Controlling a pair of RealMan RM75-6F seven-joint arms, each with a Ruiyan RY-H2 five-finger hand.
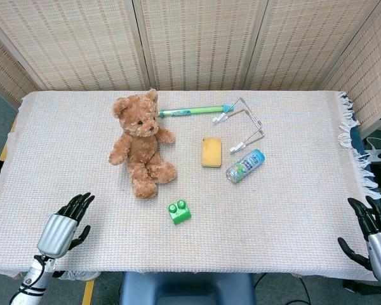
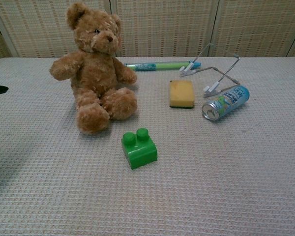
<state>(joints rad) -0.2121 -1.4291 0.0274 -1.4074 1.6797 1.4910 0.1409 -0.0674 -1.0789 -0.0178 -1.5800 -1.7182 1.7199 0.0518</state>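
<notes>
Left hand (image 1: 65,223) hovers spread and empty, near the teddy bear (image 1: 140,143); right hand (image 1: 376,236) spread, well apart from the bear; green block (image 1: 179,211) just below the bear.

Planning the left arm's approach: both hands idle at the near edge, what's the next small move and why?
Probably ease the left hand forward and inward toward the teddy bear. The hand holds nothing, fingers apart, and the bear looks like the nearest object, with bare tablecloth between. The right hand sits farther off.

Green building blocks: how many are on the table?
1. The green block lies on the table in front of the teddy bear, apart from it. Another could be hidden behind the bear, though none shows.
</notes>
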